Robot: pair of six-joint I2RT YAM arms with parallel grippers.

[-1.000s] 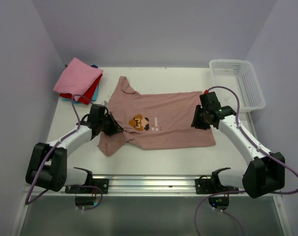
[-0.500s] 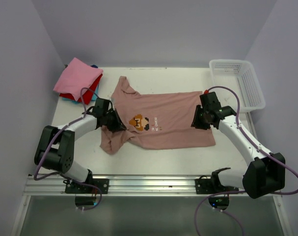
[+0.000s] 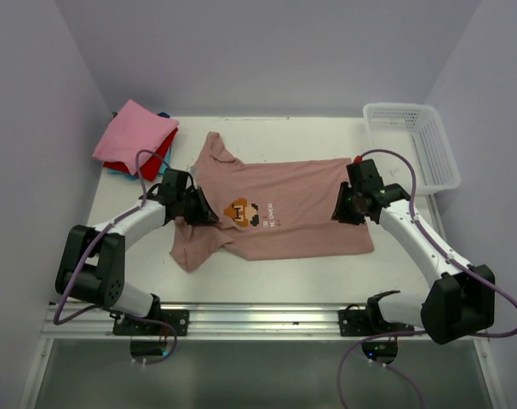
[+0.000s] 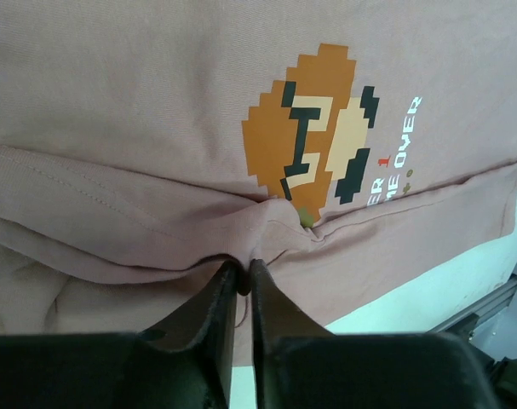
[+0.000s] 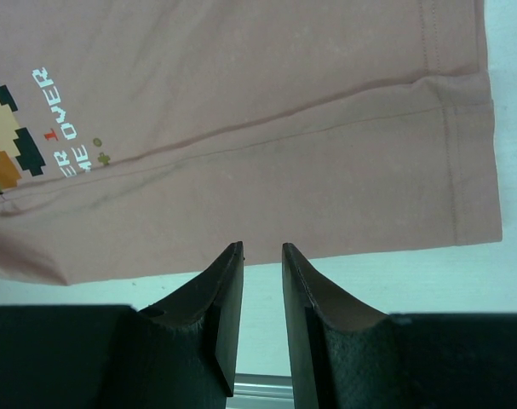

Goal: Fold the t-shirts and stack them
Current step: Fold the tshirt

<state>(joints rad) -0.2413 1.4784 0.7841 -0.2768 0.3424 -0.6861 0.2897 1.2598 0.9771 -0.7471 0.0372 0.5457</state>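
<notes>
Shirt (image 3: 279,209) first: it lies flat in the middle of the counter (image 3: 267,277), print up, its long axis running left to right. The shoulders point at the left arm and the stitched hem at the right arm, so each arm has its own end of the cloth.

The left claw (image 4: 244,277) sits low on the near-left part, just beside the pixel figure. A loose flap with a sleeve seam is doubled over the body there. Its tips are almost together, with a small pucker of cloth drawn up against them. I cannot tell whether that pucker is pinched or has just been let go.

The right claw (image 5: 262,251) is over the hem end. Its jaws stand a little apart with nothing between them. From its own camera the tips show against bare counter, just off the shirt's near long edge, with the hem corner off to one side.

By my reckoning the next fold turns on that long axis. The near edge runs from one claw to the other, so each would have to take its own end to carry it over evenly.

The folded pile (image 3: 137,136), bright pink on top, sits in the far-left corner, well nearer the left arm. The basket (image 3: 437,158) stands far right, apart from the shirt.
</notes>
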